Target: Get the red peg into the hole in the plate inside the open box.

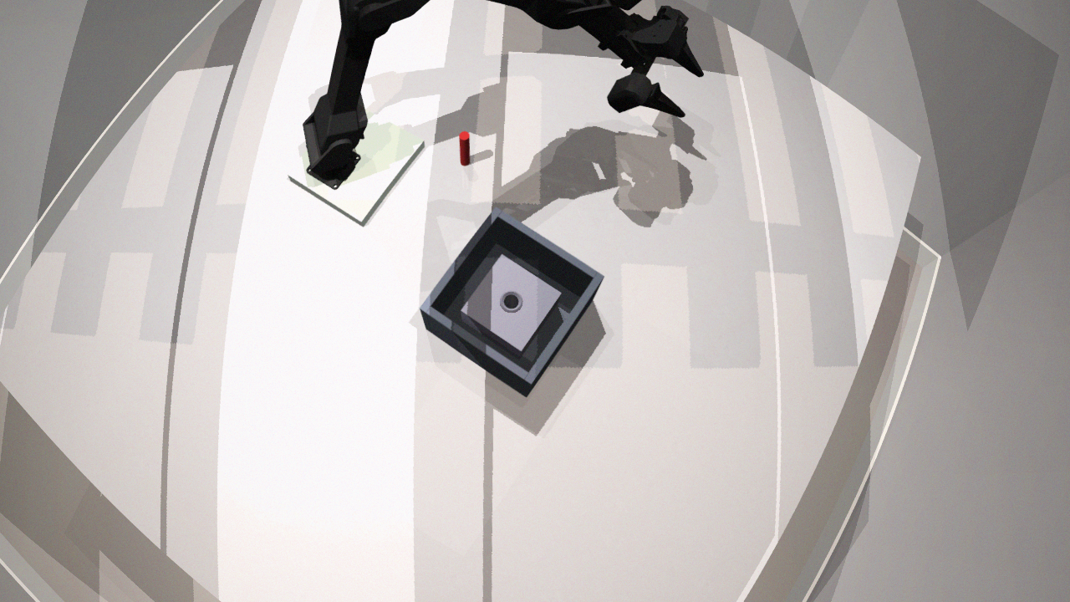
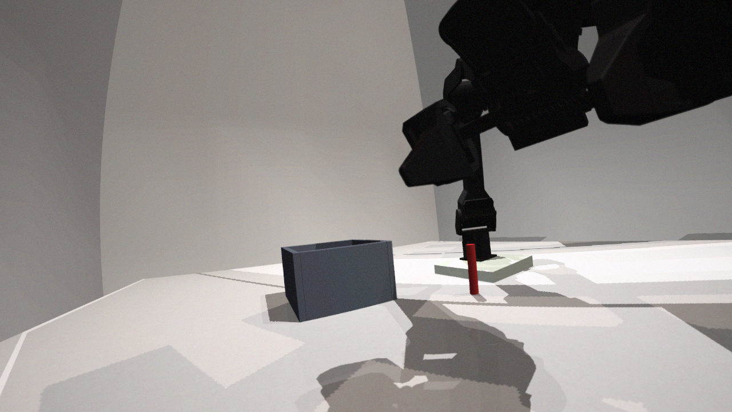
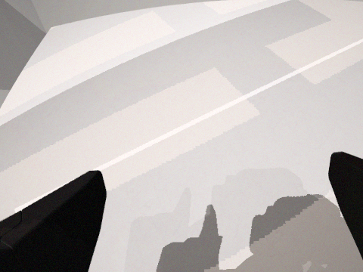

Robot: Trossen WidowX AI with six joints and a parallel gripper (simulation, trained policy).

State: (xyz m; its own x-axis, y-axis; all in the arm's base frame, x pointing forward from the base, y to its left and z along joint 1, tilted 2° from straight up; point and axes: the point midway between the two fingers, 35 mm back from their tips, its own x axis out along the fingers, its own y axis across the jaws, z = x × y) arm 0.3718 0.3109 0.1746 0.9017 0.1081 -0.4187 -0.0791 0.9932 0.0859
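The red peg [image 1: 464, 149] [image 2: 472, 269] stands upright on the table, between the arm's base plate and the box. The open dark blue-grey box [image 1: 476, 353] [image 2: 343, 281] stands on the table. The light plate [image 1: 528, 283] with its round hole [image 1: 511, 301] lies at the box's bottom in the top view; nothing is in the hole. My gripper [image 1: 692, 94] [image 3: 219, 174] is open and empty, its fingers wide apart. It hangs above the table, well to the right of the peg in the top view. Peg and box are outside the wrist view.
The pale green base plate [image 1: 370, 201] [image 2: 463, 271] carries the arm's base. The arm [image 1: 349, 63] reaches over from it, passing above and behind the peg in the top view. Shadows of the arm and gripper fall across the table.
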